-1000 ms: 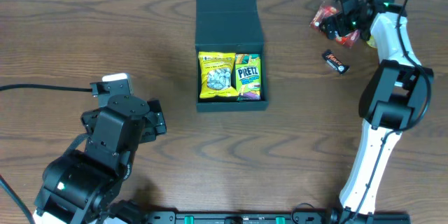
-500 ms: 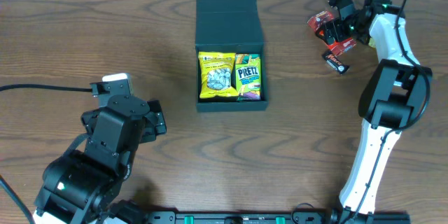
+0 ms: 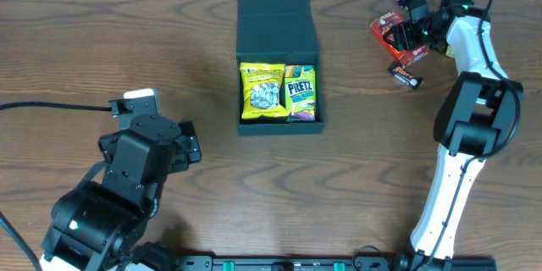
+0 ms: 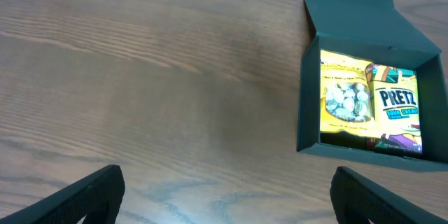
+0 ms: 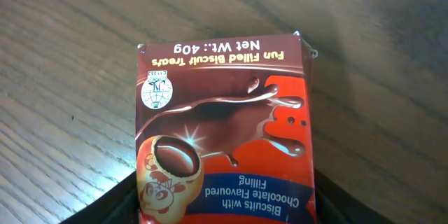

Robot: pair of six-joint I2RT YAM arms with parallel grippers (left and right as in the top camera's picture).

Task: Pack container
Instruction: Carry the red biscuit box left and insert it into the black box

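The dark charcoal container stands open at the table's top middle, flap lid laid back; it also shows in the left wrist view. Inside lie a yellow snack pack and a green Pretz pack. My right gripper is shut on a red chocolate biscuit pack and holds it above the table, right of the container. The pack fills the right wrist view. My left gripper is open and empty over bare table, left of and nearer than the container.
A small dark candy bar lies on the table below the right gripper. A black cable runs along the left side. The table's far edge is just behind the container.
My right gripper has lifted the red biscuit pack and moved it slightly left, toward the container. The left arm has not moved.
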